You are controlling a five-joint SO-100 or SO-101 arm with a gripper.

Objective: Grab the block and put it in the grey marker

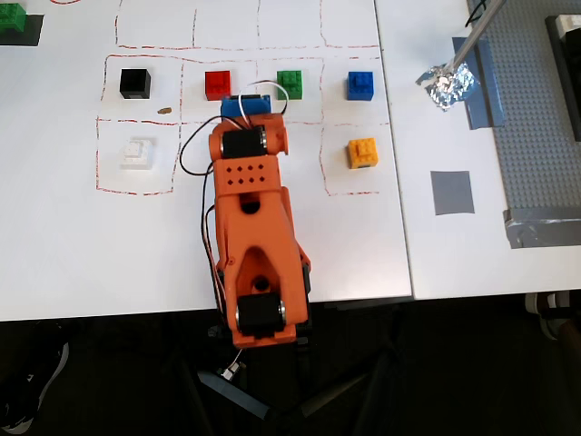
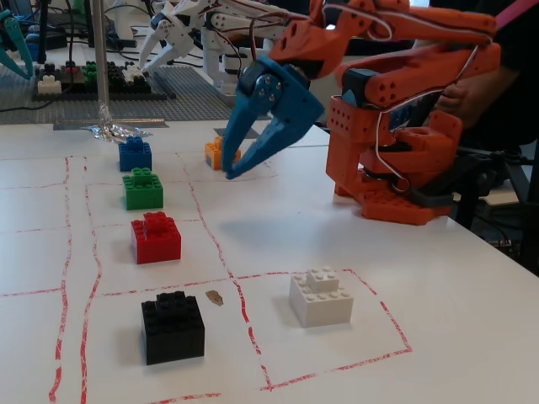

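The orange-yellow block point(image 1: 362, 153) sits in a red-lined square at the right of the white sheet. In the fixed view the block point(image 2: 214, 152) is partly behind the gripper's fingers. The grey marker point(image 1: 452, 193), a flat grey tape square, lies right of the block on the bare table; I do not see it in the fixed view. My blue gripper point(image 1: 247, 104) hangs left of the block, near the red and green bricks. In the fixed view the gripper point(image 2: 227, 171) points down above the table, shut and empty.
Black point(image 1: 135, 83), red point(image 1: 218, 84), green point(image 1: 290, 84) and blue point(image 1: 360, 85) bricks stand in a row, and a white brick point(image 1: 139, 153) sits below the black one. Crumpled foil point(image 1: 447, 84) and a studded grey baseplate point(image 1: 545, 118) are at the right.
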